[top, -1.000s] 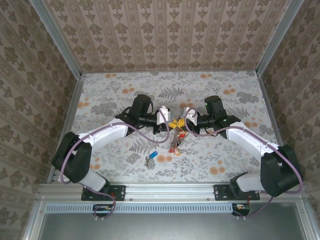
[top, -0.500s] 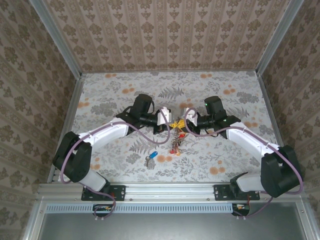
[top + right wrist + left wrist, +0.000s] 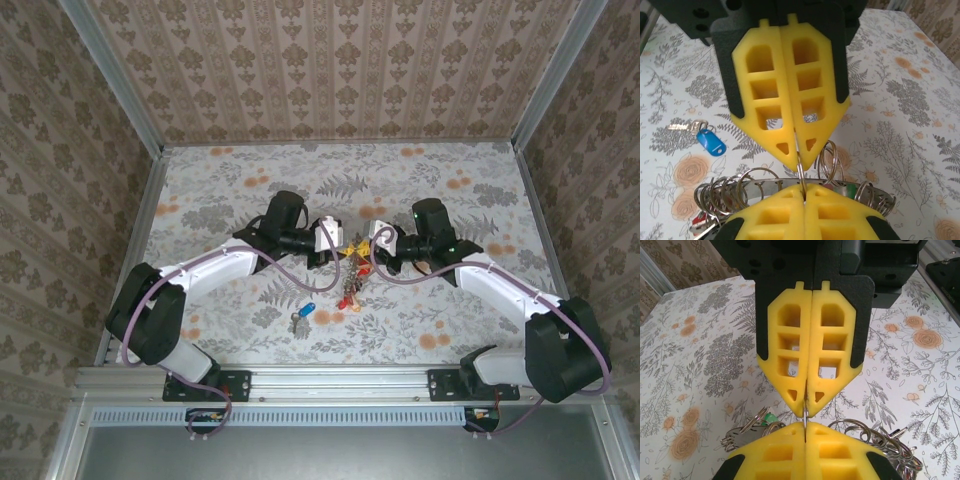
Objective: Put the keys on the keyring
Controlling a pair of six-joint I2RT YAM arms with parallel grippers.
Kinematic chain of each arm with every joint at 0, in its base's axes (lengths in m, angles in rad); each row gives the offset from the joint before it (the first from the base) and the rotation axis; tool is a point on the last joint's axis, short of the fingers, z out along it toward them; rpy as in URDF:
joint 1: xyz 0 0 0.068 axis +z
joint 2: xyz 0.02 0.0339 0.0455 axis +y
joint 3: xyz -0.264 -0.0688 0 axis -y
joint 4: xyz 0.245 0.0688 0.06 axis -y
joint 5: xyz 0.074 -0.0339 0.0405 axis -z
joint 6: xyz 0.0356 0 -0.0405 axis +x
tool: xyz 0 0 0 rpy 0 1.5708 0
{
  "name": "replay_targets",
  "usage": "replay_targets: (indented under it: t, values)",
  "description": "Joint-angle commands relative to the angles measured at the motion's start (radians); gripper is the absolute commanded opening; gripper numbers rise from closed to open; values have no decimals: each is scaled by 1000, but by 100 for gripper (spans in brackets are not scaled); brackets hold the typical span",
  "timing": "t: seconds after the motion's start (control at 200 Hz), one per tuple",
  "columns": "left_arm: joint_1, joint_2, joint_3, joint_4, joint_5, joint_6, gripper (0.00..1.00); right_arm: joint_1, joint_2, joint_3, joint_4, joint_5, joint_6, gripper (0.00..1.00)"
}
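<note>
My left gripper (image 3: pixel 338 241) and right gripper (image 3: pixel 366 243) meet tip to tip over the middle of the table. Both are shut on the same thin wire of the keyring (image 3: pixel 350 285), whose bundle of small rings and coloured heads hangs below them. In the left wrist view my left gripper (image 3: pixel 805 409) pinches the wire edge-on, with the right arm's yellow fingers (image 3: pixel 840 450) right above. In the right wrist view my right gripper (image 3: pixel 800 161) grips it above the keyring's metal arc (image 3: pixel 765 185). A blue-headed key (image 3: pixel 307 310) (image 3: pixel 710 141) lies loose on the table nearer the arms.
The flower-patterned table (image 3: pixel 450 320) is boxed in by wallpapered walls and metal rails (image 3: pixel 140 230). Several split rings (image 3: pixel 720 192) hang along the keyring's arc, with a green head (image 3: pixel 769 417) among them. A silver key blade (image 3: pixel 682 127) lies beside the blue head.
Both grippers stay pressed together on the wire. The right wrist has shifted slightly to the right and nearer. The hanging bundle and the blue key lie as before.
</note>
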Motion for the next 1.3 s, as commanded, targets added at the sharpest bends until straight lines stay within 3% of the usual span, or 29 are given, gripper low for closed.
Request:
replay_targets:
  t: [0.0, 0.075, 0.15, 0.26, 0.555, 1.055, 1.295]
  values:
    - [-8, -36, 4, 46, 35, -11, 0, 5, -18, -14, 60, 0, -10, 0]
    - [-8, -34, 9, 27, 36, -5, 0, 5, -20, -16, 67, 6, -8, 0]
    - [-8, -30, 10, 9, 35, 3, 10, 5, -26, -23, 84, 6, -5, 0]
    - [-5, -25, 9, -19, 33, 19, 15, 5, -31, -27, 108, -1, 12, 0]
    - [0, -25, 9, -58, 16, 44, 18, 1, -34, -27, 114, -28, 43, 0]
    - [-2, -11, 19, -65, -6, 62, 13, -2, -40, -18, 114, -76, 85, 0]
    - [-6, -8, 27, -49, 0, 57, 3, -1, -37, -8, 91, -86, 90, 0]
